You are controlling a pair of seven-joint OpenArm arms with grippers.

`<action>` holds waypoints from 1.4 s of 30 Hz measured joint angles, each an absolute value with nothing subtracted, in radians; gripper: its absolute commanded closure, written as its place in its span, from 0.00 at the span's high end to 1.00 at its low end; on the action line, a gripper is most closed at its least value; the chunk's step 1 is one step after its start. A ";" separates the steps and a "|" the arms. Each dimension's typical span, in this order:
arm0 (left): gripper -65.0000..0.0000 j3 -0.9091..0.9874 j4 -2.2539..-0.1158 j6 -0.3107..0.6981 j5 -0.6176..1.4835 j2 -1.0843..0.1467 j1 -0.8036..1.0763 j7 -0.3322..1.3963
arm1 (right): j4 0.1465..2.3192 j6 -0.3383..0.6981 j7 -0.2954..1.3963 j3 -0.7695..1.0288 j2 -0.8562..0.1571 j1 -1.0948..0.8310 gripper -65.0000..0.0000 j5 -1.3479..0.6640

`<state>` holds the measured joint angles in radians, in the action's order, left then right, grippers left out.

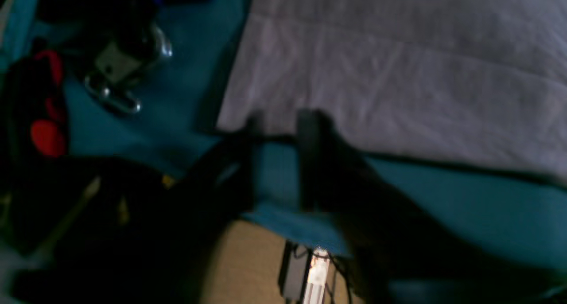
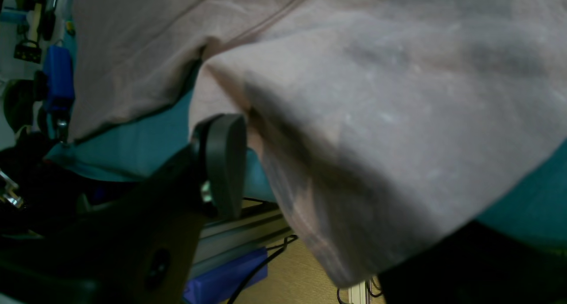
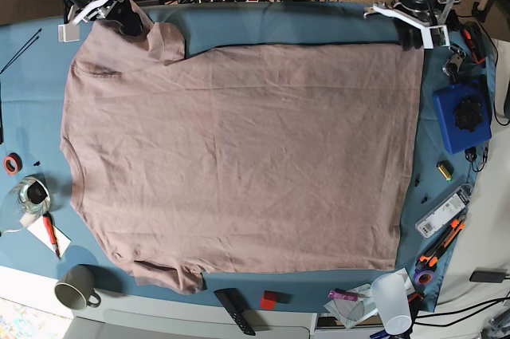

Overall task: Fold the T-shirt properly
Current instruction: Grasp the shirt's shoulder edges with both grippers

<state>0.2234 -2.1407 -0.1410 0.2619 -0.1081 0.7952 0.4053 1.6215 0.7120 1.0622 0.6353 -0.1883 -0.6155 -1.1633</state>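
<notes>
The T-shirt [image 3: 239,155] lies spread flat across the teal table cloth [image 3: 335,16], collar side toward the right arm, hem side toward the left arm.

The left gripper [image 1: 277,126] has its fingers apart right at the corner of the hem, with teal cloth showing between them and no fabric pinched. The view is blurred, so contact cannot be confirmed.

The right gripper [image 2: 248,131] stands spread. One dark pad [image 2: 223,162] sits just beside the sleeve edge, which drapes loose past the table rim, ungripped.

Judgement: the shirt appears laid out and a grasp for the first fold is due. Each grip should take both layers at the edge, clear of the table cloth.

Condition: plain dusty pink-beige, lightly wrinkled, the far sleeve bunched.
</notes>
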 measured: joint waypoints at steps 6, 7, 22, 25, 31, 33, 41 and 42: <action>0.50 0.224 -2.134 -0.284 0.272 -0.108 0.750 0.426 | 1.621 0.712 1.062 0.635 -0.189 -0.616 0.45 -1.160; 0.46 0.224 -2.127 -0.338 0.271 -0.108 0.740 0.426 | 1.621 0.712 1.062 0.635 -0.189 -0.616 0.45 -1.158; 0.36 0.310 -2.086 -0.312 0.547 -0.105 0.687 0.435 | 1.623 0.714 1.063 0.635 -0.189 -0.616 0.45 -1.150; 0.35 0.407 -2.038 -0.256 0.670 -0.089 0.652 0.464 | 1.623 0.714 1.065 0.635 -0.189 -0.615 0.45 -1.150; 0.35 0.542 -1.911 -0.026 0.856 -0.056 0.612 0.577 | 1.623 0.716 1.065 0.635 -0.189 -0.615 0.45 -1.150; 0.35 0.561 -1.900 -0.025 0.857 -0.056 0.608 0.568 | 1.623 0.716 1.065 0.635 -0.188 -0.615 0.45 -1.150; 0.35 0.569 -1.865 0.002 0.855 -0.059 0.606 0.561 | 1.623 0.716 1.065 0.635 -0.189 -0.615 0.45 -1.150; 0.35 0.569 -1.865 0.012 0.821 -0.058 0.604 0.561 | 1.623 0.716 1.065 0.635 -0.189 -0.615 0.45 -1.150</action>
